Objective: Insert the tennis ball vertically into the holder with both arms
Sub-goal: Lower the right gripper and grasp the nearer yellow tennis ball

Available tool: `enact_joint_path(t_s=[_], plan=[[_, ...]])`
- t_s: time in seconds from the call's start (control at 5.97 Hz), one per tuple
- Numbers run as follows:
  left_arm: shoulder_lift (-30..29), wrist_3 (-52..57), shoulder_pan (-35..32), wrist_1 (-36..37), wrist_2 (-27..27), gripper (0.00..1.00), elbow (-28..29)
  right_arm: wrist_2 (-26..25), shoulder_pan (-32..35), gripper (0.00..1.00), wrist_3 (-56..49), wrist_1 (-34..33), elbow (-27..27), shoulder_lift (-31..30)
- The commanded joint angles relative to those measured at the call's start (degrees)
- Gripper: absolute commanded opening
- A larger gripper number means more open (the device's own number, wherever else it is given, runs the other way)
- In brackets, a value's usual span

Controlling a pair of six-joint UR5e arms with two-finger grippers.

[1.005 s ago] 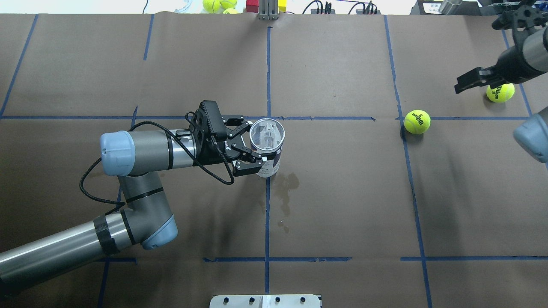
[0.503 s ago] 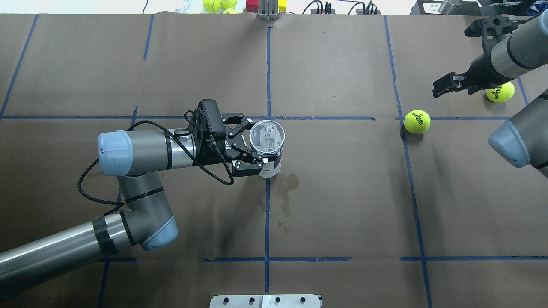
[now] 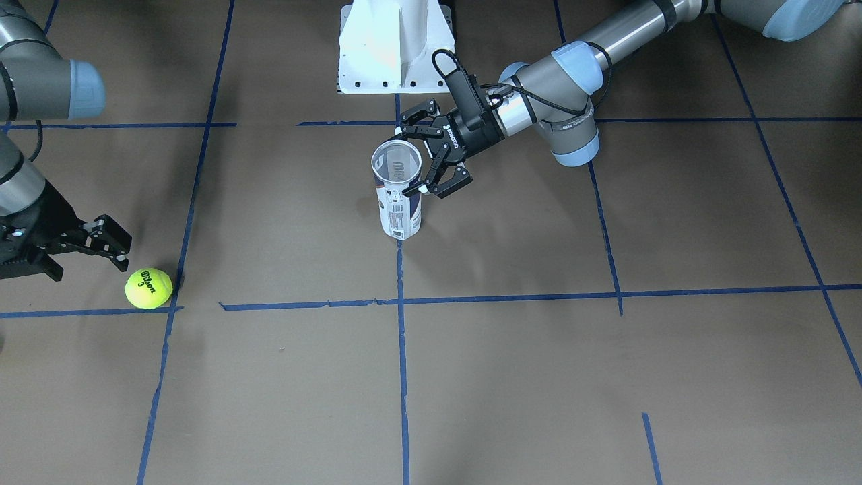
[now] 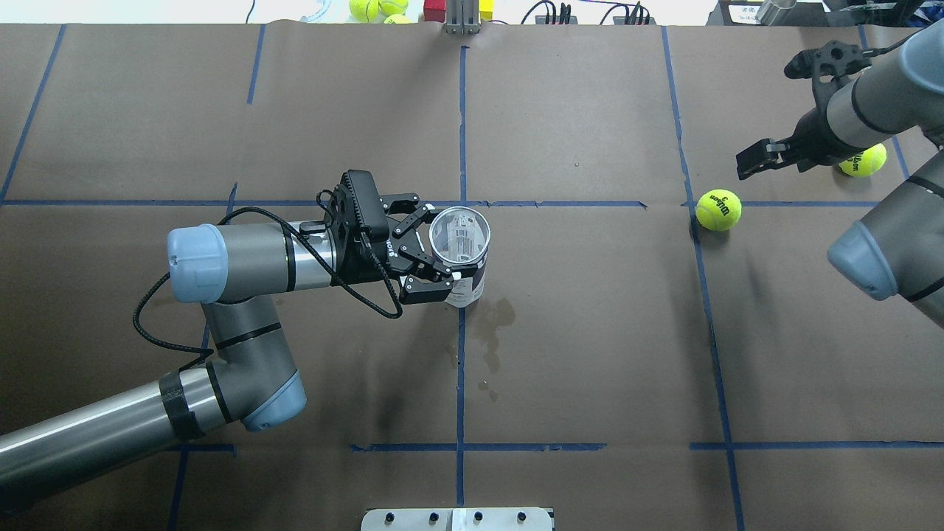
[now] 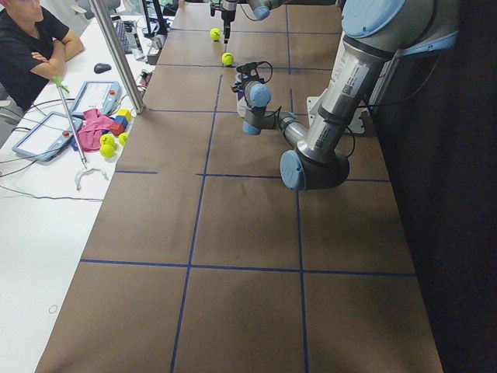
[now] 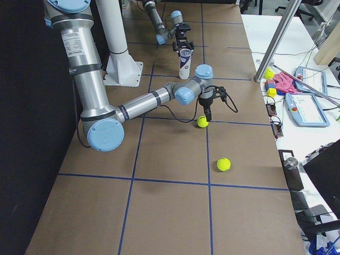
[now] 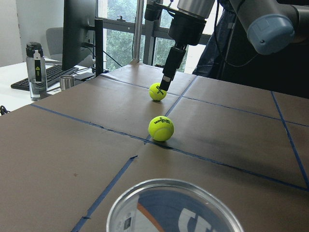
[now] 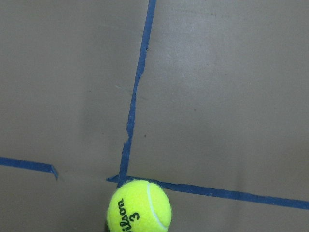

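Overhead exterior view puts the can (image 4: 463,247) upright on the worktop (image 4: 590,354), mouth open upward and long axis vertical, with the left hand (image 4: 436,252) clamped around its upper wall. A ball (image 4: 718,210) lies well apart from the can, toward the robot's right, beside a crossing of blue tape (image 4: 811,203). A second ball (image 4: 861,159) sits farther from the can. The right hand (image 3: 86,264), fingers spread and holding nothing, hangs above the worktop between the two balls, so the first ball lies just on the can side of it. By my judgement the right hand is much the nearer to that ball, and the pickup is not yet made.
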Motion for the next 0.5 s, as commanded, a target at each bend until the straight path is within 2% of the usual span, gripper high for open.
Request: enact_joint_path(t_s=[0.0, 0.34], plan=[[0.1, 0.0, 0.0, 0.0, 0.0, 0.88, -0.3, -0.7, -2.3, 1.00, 0.0, -0.1, -2.5, 1.5], [0.4, 0.0, 0.1, 0.0, 0.0, 0.88, -0.4, -0.7, -4.3, 1.00, -0.5, -0.1, -6.8, 3.1]])
